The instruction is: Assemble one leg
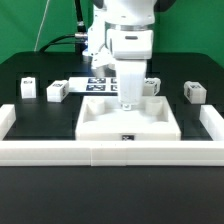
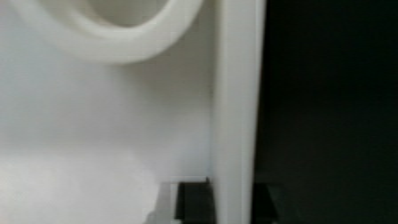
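Near the tool (image 1: 128, 102), ungripped, stands a leg (image 1: 152, 86).

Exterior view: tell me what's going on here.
The Panda arm's gripper is down at the far part of the large square panel. In the wrist view its dark fingertips sit on either side of the panel's raised edge, clamped on it. No leg is in hand. Two legs lie loose on the black table at the exterior view's left and two at its right.
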Controlling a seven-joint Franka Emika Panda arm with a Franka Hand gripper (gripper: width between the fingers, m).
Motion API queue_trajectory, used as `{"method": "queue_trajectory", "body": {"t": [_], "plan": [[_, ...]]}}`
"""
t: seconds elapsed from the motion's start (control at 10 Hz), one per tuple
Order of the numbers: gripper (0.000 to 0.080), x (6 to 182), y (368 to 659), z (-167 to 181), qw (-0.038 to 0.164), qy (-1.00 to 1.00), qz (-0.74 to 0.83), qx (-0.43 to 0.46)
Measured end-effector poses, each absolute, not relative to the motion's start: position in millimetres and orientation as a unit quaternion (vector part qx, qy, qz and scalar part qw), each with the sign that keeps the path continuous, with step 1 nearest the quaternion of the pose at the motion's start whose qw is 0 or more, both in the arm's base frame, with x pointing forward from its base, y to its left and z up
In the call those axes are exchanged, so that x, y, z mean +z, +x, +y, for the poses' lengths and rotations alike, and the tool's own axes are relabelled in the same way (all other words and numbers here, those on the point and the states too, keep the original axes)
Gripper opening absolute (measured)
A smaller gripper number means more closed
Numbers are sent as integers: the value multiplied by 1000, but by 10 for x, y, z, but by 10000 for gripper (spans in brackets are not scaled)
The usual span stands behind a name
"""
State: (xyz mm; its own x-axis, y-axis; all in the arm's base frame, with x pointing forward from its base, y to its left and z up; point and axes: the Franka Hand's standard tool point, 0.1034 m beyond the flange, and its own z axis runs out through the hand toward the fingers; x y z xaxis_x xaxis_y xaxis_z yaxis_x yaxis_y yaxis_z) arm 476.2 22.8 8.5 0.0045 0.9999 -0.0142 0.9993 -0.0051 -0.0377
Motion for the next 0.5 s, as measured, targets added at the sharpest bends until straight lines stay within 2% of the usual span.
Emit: {"method": "queue_trajectory", "body": {"t": [0.3, 0.5], "plan": [[52, 64, 4935, 557, 15, -694, -720, 8], [52, 54, 4991, 607, 18, -695, -719, 10]]}}
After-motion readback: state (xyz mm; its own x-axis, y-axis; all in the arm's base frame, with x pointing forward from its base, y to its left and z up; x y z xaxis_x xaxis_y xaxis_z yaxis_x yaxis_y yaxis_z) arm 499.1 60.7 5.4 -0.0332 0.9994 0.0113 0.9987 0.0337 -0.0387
